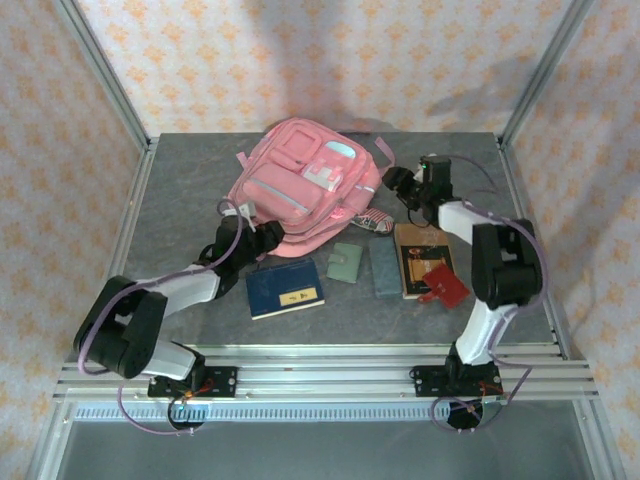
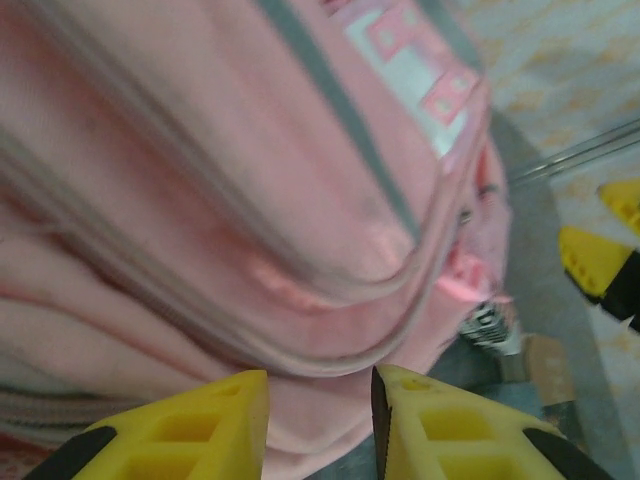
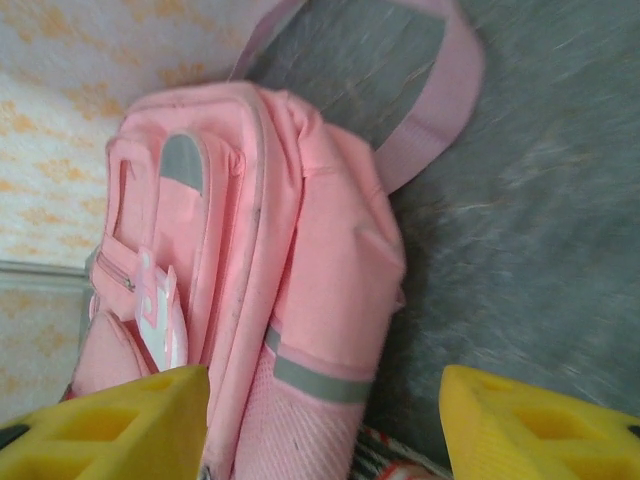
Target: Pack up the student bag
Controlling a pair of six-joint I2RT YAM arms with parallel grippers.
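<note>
Since the student bag (image 1: 300,185) was limp fabric best pinched at a seam, the left gripper (image 2: 320,385), nearly closed, possibly nipped it; the right gripper (image 3: 325,385) gaped empty.

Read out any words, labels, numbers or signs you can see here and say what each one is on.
No text is legible anywhere.
The yellow label on the blue book: too small to read.
The cover of the brown book: print too small to read.
The pale patch on the student bag: pink squares, blurred, no readable letters.
</note>
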